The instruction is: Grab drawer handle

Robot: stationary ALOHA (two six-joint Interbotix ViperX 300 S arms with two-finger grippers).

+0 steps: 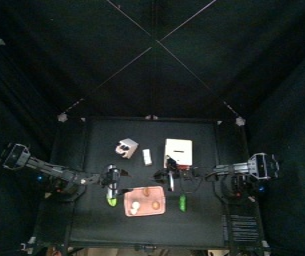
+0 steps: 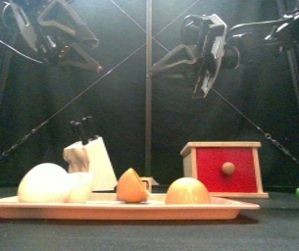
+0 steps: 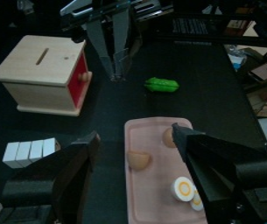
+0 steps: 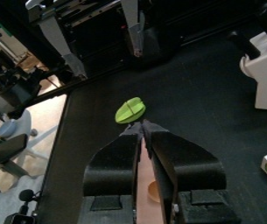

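Observation:
The drawer is a red front (image 2: 224, 170) in a pale wooden box (image 1: 179, 150), and its handle is a small pale wooden knob (image 2: 227, 168), also seen at the box's side as the handle (image 3: 87, 76). My left gripper (image 3: 136, 153) hangs above the tray with its jaws wide apart and nothing between them; it is well short of the box. My right gripper (image 2: 202, 78) hangs high in the air above and left of the drawer, jaws a little apart and holding nothing. From above, the right gripper (image 1: 172, 180) sits just in front of the box and the left gripper (image 1: 112, 185) further left.
A pink tray (image 2: 125, 209) with eggs and other food lies at the table's front. A white knife block (image 2: 89, 162) stands left of the box. One green pepper (image 3: 161, 85) lies right of the tray, another green pepper (image 4: 130, 110) on its left.

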